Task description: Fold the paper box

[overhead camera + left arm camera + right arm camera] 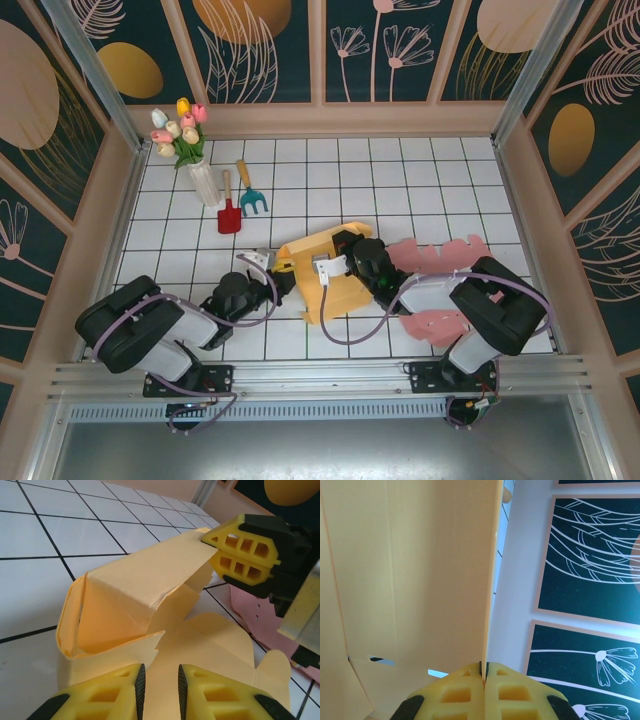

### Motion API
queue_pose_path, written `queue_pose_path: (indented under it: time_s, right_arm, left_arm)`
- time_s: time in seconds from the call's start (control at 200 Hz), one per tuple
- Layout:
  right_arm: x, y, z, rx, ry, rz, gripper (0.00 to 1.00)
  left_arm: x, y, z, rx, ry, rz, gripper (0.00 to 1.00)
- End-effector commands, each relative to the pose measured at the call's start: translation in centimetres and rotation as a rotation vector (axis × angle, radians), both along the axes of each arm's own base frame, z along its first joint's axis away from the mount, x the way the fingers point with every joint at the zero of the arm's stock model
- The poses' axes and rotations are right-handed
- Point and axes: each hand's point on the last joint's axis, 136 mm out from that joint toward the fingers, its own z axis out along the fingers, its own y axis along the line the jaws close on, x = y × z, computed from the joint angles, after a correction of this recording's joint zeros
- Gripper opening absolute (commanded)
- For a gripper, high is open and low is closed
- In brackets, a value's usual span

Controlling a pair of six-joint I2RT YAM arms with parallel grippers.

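Gridded tabletop (420, 180), creased yellow paper box (300, 250) pinched by right gripper (483, 672), left gripper (161, 672) ajar

A white black-gridded tabletop (420, 180) bore a white tulip vase (204, 184); right of the vase lay a red trowel (229, 215), teal hand fork (252, 200), then a yellow paper box (320, 290) and pink paper sheet (440, 252).

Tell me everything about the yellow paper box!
The yellow paper box is thin creased card, only half folded: one end stands up as an open pocket, other flaps lie flat on the white tiled table. It sits near the table's middle. The right gripper has its jaws shut on one raised panel.
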Motion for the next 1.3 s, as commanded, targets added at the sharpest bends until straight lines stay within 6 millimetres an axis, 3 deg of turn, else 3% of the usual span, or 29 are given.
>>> queue_pose_path:
  time_s: [0.0, 0.32, 0.48, 0.626, 0.771, 1.001, 1.166, 1.296]
  right_arm:
    - [-0.2, 0.2, -0.9, -0.003, 0.030, 0.001, 0.00]
    - [-0.3, 0.1, -1.1, -0.001, 0.044, -0.003, 0.00]
    - [-0.1, 0.0, -0.9, 0.000, 0.042, -0.005, 0.00]
    - [-0.2, 0.0, -0.9, 0.005, 0.043, -0.004, 0.00]
    - [-0.3, -0.2, -1.3, -0.001, 0.050, -0.007, 0.00]
    - [-0.4, -0.2, -1.3, -0.008, 0.056, -0.004, 0.00]
    - [-0.5, -0.1, -1.5, -0.010, 0.063, -0.002, 0.00]
    - [-0.7, 0.0, -1.7, -0.014, 0.076, 0.001, 0.00]
  left_arm:
    - [1.3, 0.1, 0.5, -0.009, -0.019, 0.058, 0.25]
    - [0.9, -1.1, 0.4, -0.023, -0.016, 0.006, 0.21]
    - [1.1, 1.0, 0.0, 0.045, -0.001, 0.098, 0.23]
    - [0.1, 2.6, -0.2, 0.034, 0.005, 0.131, 0.26]
    - [0.4, 5.7, -0.9, 0.050, 0.049, 0.288, 0.25]
    - [0.5, 9.5, -1.6, 0.097, 0.046, 0.440, 0.40]
    - [0.9, 6.9, -0.7, 0.071, 0.008, 0.297, 0.44]
    - [2.1, 5.9, -1.4, 0.115, 0.017, 0.269, 0.44]
